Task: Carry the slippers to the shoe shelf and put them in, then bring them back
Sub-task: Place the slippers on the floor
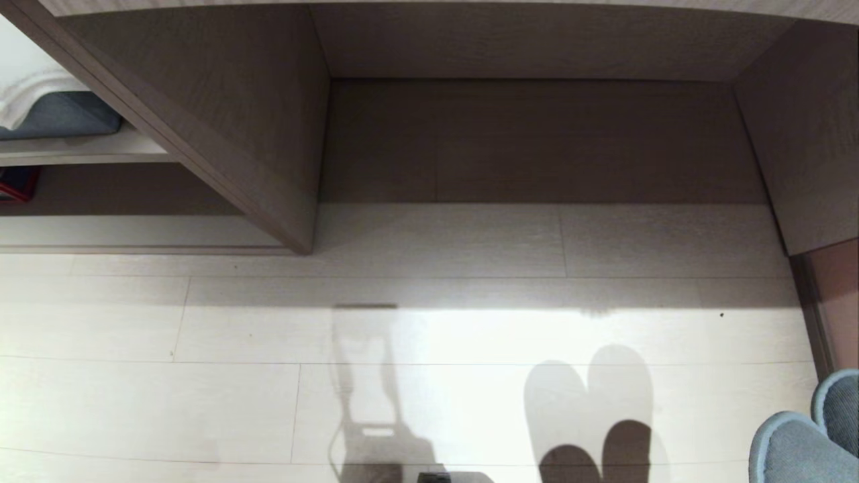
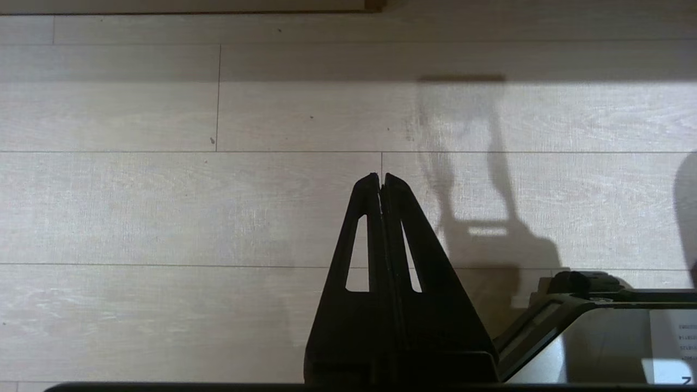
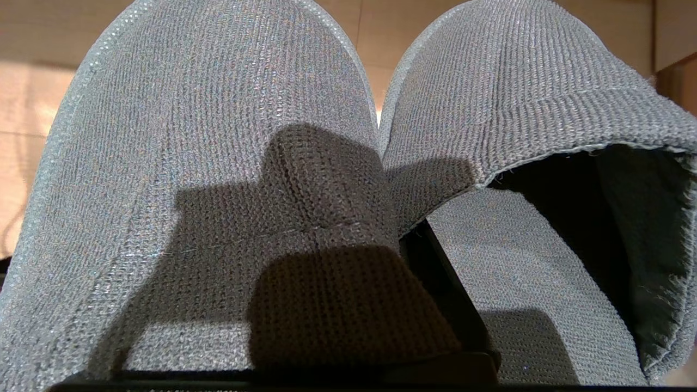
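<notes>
The slippers [image 1: 805,443], grey-blue knit with pale sole edges, show at the lower right corner of the head view, held up above the floor. In the right wrist view both slippers [image 3: 218,136] lie side by side, toes away from the camera. My right gripper [image 3: 395,231] is shut on them: one finger [image 3: 452,294] shows dark between the two, the other is hidden under the fabric. The shoe shelf [image 1: 134,231], with a pale base board and a small red box [image 1: 17,184], is at the far left. My left gripper [image 2: 381,177] is shut and empty over the floor.
A taller wood-grain recess [image 1: 537,141] without a base board faces me, bounded by slanting side panels [image 1: 221,121]. Folded white and grey cloth [image 1: 47,107] lies on a ledge at upper left. A reddish door frame [image 1: 832,302] stands at the right. Pale plank floor [image 1: 268,376] lies in front.
</notes>
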Motion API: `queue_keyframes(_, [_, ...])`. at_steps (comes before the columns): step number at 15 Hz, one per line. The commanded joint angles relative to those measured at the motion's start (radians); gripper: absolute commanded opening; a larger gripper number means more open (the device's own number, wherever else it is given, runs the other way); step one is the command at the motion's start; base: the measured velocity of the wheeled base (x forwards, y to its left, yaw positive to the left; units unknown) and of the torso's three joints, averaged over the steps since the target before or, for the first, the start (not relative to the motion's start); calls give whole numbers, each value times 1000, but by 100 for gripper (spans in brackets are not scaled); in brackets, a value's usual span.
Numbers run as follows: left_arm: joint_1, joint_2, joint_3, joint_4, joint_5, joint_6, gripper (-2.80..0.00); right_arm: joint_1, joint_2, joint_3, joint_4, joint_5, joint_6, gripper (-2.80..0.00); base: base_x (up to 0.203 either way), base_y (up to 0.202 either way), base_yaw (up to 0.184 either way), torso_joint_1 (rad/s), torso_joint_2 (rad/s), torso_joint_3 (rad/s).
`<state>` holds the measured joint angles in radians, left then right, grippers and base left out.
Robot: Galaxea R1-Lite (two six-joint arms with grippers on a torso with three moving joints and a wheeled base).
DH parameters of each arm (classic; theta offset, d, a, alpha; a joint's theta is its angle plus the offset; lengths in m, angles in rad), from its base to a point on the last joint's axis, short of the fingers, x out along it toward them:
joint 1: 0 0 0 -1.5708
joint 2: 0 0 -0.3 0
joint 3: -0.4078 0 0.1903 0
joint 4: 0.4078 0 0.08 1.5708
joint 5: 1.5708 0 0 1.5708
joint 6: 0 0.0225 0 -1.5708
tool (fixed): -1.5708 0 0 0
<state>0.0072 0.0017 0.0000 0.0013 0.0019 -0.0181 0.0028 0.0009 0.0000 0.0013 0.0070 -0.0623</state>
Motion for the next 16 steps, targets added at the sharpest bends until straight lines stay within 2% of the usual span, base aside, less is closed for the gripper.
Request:
queue_keyframes(1, [0, 0, 0, 0, 0, 0, -280, 0, 1, 0, 0, 1, -1, -280, 0, 0, 0, 4, 2, -196])
queue_keyframes(16, [0, 0, 0, 0, 0, 0, -280, 0, 1, 1, 0, 1, -16, -280, 0, 0, 0, 2, 3, -200])
